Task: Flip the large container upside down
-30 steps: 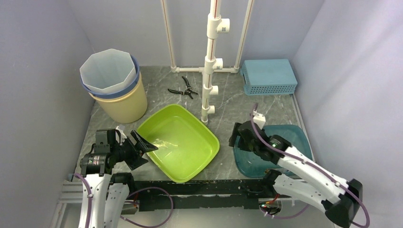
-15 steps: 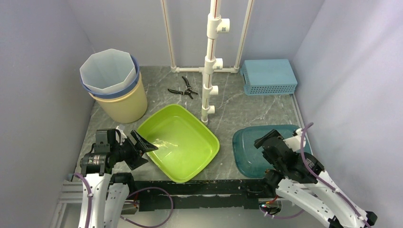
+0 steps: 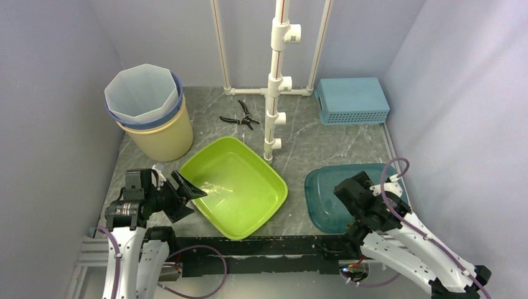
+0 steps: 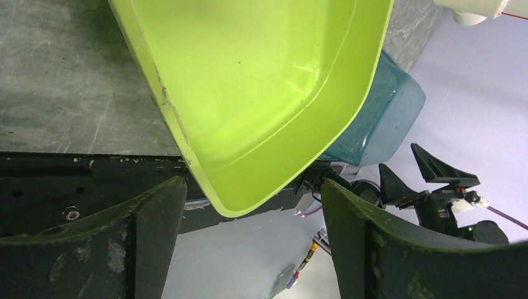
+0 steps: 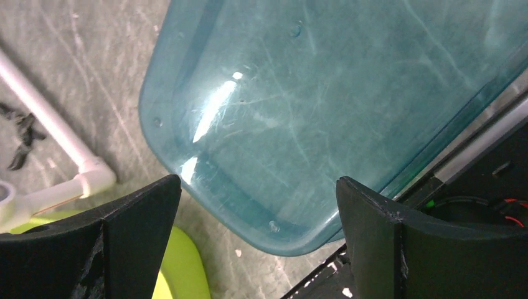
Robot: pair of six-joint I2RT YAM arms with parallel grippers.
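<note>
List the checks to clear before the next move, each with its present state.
1. Teal container lies bottom up: ok.
2. Right end effector open, holding nothing, above the teal container: ok.
3. Left end effector open, holding nothing: ok.
4. Left fingers free of the green basin's rim: ok.
5. Green basin sits open side up, not tipped: ok.
6. Pliers lie well away from both end effectors: ok.

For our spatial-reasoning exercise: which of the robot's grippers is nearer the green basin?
Left. The left gripper sits open right at the green basin's near-left edge. The right gripper hangs open over the teal tub, off to the basin's right.
</note>
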